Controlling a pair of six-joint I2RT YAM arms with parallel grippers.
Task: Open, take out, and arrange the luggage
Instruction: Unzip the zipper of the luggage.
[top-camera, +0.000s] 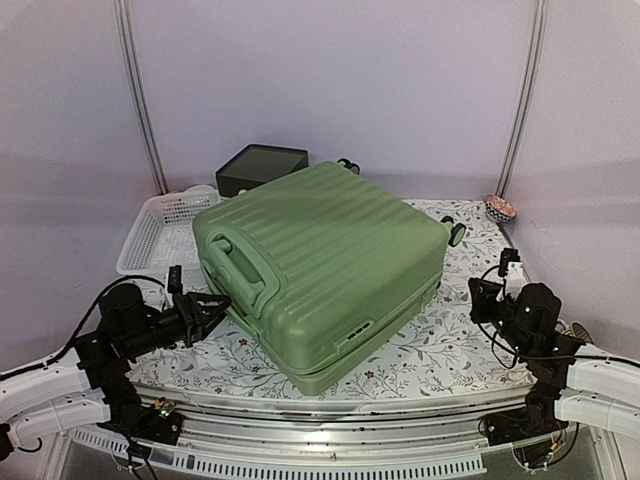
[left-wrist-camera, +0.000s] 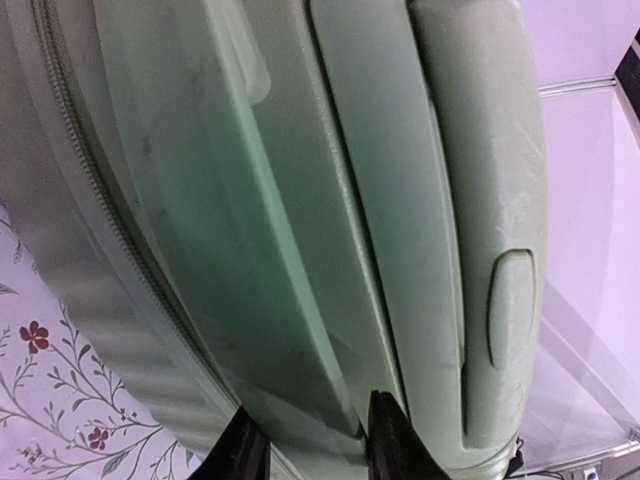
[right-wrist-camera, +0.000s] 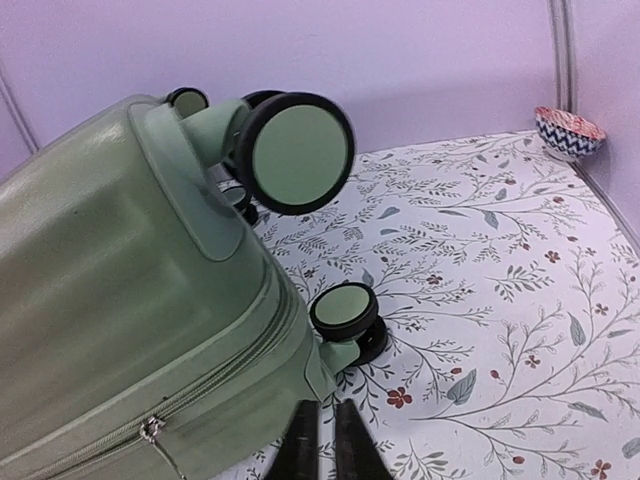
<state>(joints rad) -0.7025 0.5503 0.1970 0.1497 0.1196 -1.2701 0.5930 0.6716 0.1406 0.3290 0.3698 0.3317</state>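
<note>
The luggage (top-camera: 325, 260), a big light-green ribbed suitcase, lies flat and closed in the middle of the flowered table. My left gripper (top-camera: 218, 303) is at its near-left side by the recessed handle. In the left wrist view the shell (left-wrist-camera: 300, 200) fills the frame, and the left gripper (left-wrist-camera: 315, 450) stands partly closed, with a raised edge of the shell between its fingers. My right gripper (top-camera: 510, 262) is to the right of the suitcase. In its wrist view the right gripper (right-wrist-camera: 325, 440) is shut and empty, just short of the corner with the lower caster wheel (right-wrist-camera: 345, 310).
A white mesh basket (top-camera: 160, 230) sits at the back left, and a dark-lidded box (top-camera: 260, 168) stands behind the suitcase. A small patterned bowl (top-camera: 500, 208) (right-wrist-camera: 568, 130) is at the back right corner. The zip pull (right-wrist-camera: 152, 428) hangs at the suitcase's seam.
</note>
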